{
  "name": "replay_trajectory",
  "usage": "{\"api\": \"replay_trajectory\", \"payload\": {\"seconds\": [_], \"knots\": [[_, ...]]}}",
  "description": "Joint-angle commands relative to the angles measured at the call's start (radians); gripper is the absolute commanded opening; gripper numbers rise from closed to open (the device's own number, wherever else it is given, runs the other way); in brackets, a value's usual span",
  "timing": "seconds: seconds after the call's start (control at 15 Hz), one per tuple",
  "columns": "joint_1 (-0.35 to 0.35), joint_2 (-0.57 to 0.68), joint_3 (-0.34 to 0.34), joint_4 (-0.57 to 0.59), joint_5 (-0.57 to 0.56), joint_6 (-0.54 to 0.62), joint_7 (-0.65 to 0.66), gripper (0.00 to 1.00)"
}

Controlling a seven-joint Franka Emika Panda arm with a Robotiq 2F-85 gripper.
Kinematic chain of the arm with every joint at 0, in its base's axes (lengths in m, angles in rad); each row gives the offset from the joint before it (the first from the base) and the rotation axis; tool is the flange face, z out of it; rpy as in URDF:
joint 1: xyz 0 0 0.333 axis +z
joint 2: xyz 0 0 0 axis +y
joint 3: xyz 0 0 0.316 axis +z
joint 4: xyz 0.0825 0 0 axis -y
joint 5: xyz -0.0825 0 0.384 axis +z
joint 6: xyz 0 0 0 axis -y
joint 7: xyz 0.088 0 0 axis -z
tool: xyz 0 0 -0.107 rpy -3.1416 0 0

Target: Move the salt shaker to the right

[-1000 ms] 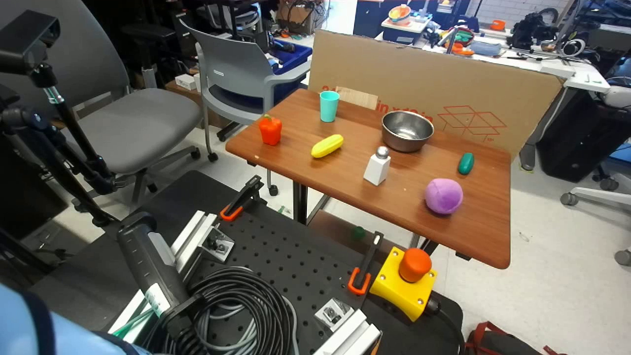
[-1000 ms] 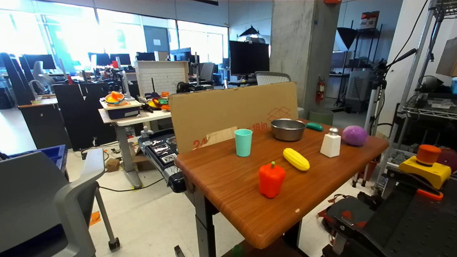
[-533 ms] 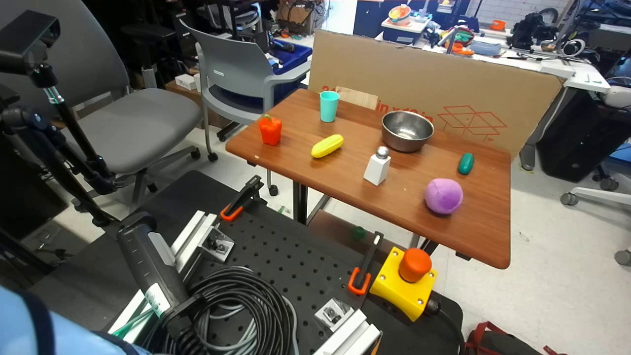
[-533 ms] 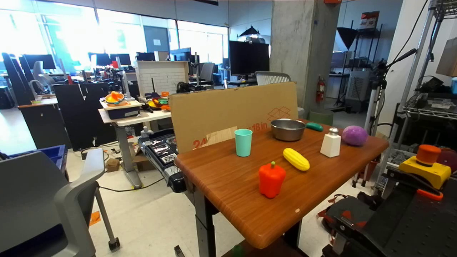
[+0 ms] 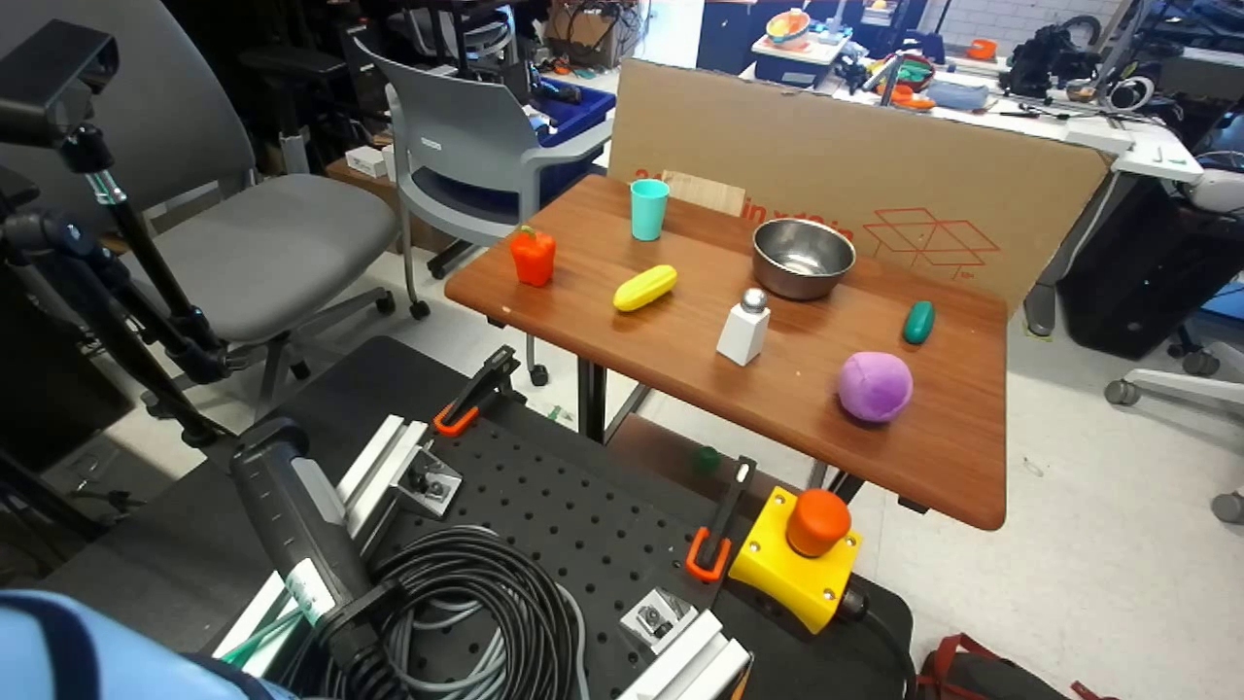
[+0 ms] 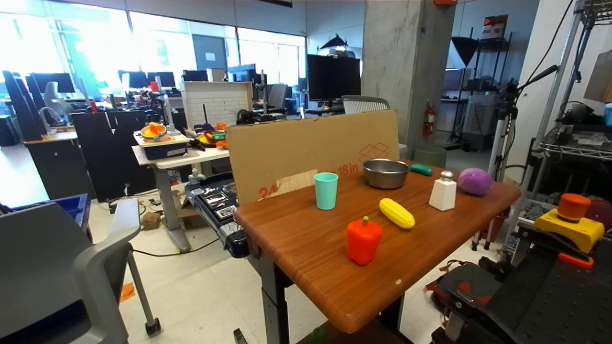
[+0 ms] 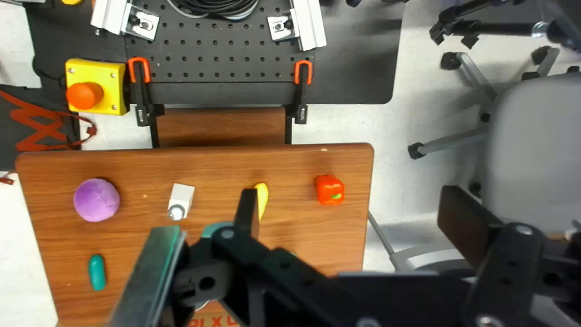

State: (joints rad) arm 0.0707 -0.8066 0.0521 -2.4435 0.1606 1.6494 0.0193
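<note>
The salt shaker (image 5: 743, 333) is white with a grey metal top and stands upright on the brown table (image 5: 583, 282), between the steel bowl and the table's near edge. It also stands in an exterior view (image 6: 443, 193), beside the purple ball. In the wrist view the salt shaker (image 7: 180, 200) shows left of my gripper, seen from above. My gripper (image 7: 351, 193) is open, its fingers wide apart with nothing between them, high above the table. The gripper is out of view in both exterior views.
On the table are a purple ball (image 5: 875, 387), a steel bowl (image 5: 803, 258), a teal cup (image 5: 648, 209), a yellow corn-like piece (image 5: 645, 288), a red pepper (image 5: 534, 257) and a green piece (image 5: 918, 322). A cardboard sheet (image 5: 826, 146) stands along the far edge.
The light blue banded shape at the bottom left corner of an exterior view has shifted slightly downward. The salt shaker and the other table objects have not moved.
</note>
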Motion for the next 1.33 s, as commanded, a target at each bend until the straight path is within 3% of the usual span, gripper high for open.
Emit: {"api": "replay_trajectory", "payload": {"seconds": [0.0,0.53,1.0,1.27], "knots": [[-0.053,0.125,-0.052,0.035,-0.066,0.043,-0.048,1.00],[-0.107,0.361,-0.110,0.009,-0.166,0.235,-0.119,1.00],[-0.145,0.577,-0.106,-0.010,-0.290,0.500,-0.053,1.00],[-0.150,0.712,-0.116,0.004,-0.272,0.612,-0.034,1.00]]}}
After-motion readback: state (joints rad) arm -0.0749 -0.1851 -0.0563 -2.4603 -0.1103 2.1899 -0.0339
